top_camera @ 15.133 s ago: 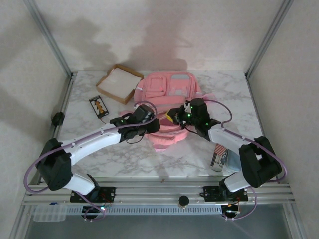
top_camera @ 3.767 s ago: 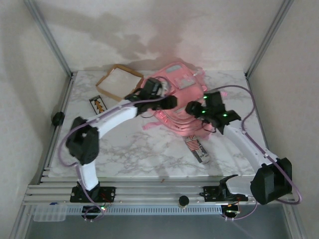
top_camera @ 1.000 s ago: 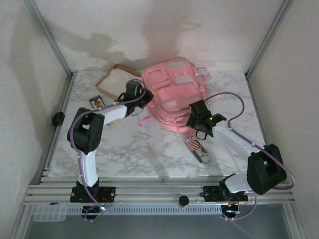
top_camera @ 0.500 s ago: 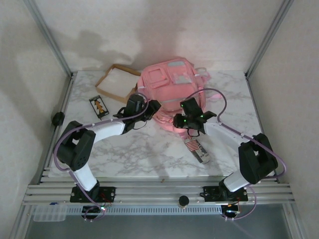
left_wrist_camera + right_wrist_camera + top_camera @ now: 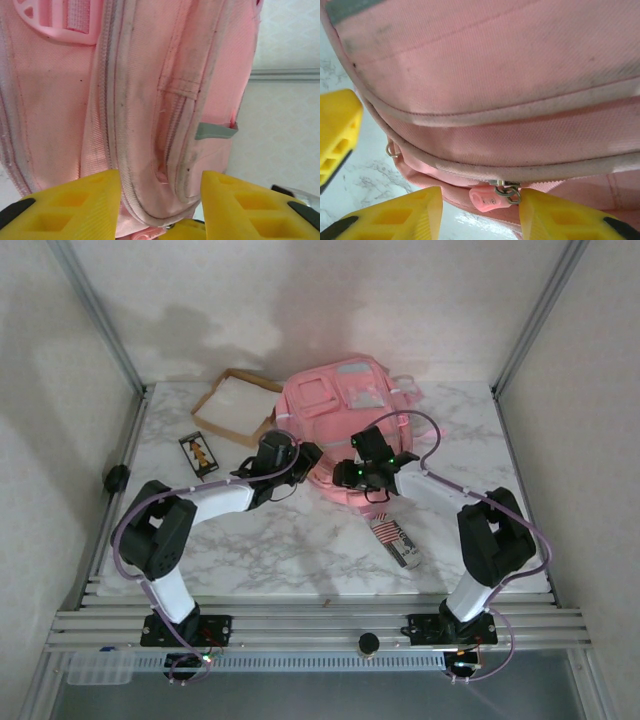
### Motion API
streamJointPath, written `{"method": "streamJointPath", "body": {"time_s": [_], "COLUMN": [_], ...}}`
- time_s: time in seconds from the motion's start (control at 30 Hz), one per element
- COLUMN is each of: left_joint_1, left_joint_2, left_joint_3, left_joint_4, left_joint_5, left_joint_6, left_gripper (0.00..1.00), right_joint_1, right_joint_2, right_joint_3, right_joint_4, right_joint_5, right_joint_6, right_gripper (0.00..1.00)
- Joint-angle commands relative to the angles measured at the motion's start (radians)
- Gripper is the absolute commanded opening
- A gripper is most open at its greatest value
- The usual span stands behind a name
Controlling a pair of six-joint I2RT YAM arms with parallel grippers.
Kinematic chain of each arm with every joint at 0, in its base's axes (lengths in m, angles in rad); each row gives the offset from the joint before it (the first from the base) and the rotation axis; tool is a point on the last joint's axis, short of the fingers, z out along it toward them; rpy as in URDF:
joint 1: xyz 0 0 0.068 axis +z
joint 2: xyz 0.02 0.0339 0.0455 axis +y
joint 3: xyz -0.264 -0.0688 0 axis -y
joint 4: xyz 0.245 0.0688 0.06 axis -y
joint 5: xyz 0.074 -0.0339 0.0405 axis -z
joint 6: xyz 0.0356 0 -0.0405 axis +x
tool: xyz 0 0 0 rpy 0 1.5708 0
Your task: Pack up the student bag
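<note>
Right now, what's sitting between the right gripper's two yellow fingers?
In the right wrist view, the student bag has its pink zipper pull, on a metal ring, hanging in the gap between the right gripper fingers, which stand apart.

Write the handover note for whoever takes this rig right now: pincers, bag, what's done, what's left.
Left pincer: open, astride the near-left edge of the student bag.
Right pincer: open, pink zipper pull between its fingers, not pinched.
Done: both arms are at the bag; the light blue item seems packed.
Left: close the zip.
</note>
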Motion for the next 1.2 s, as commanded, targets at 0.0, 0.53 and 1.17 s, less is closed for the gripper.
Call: {"method": "streamJointPath", "body": {"time_s": [0.0, 0.53, 1.17], "left_joint_1": [-0.008, -0.015, -0.072], "left_joint_2": [0.022, 0.027, 0.127], "left_joint_3": [0.026, 0.050, 0.001], "left_joint_4": [0.008, -0.013, -0.013], "left_joint_5": [-0.025, -0.026, -0.226], "left_joint_6": [-0.009, 0.010, -0.301], "left_gripper": [0.46, 0.46, 0.23], "right_joint_1": [0.008, 0.033, -0.008], "right_joint_2": [0.046, 0.081, -0.046], "right_joint_3": [0.026, 0.010, -0.043], "right_joint_4": [-0.033, 0.083, -0.045], "right_joint_5": [0.033, 0.105, 0.244], "right_joint_6": [0.059, 0.110, 0.037], "right_gripper": [0.45, 0.17, 0.00]}}
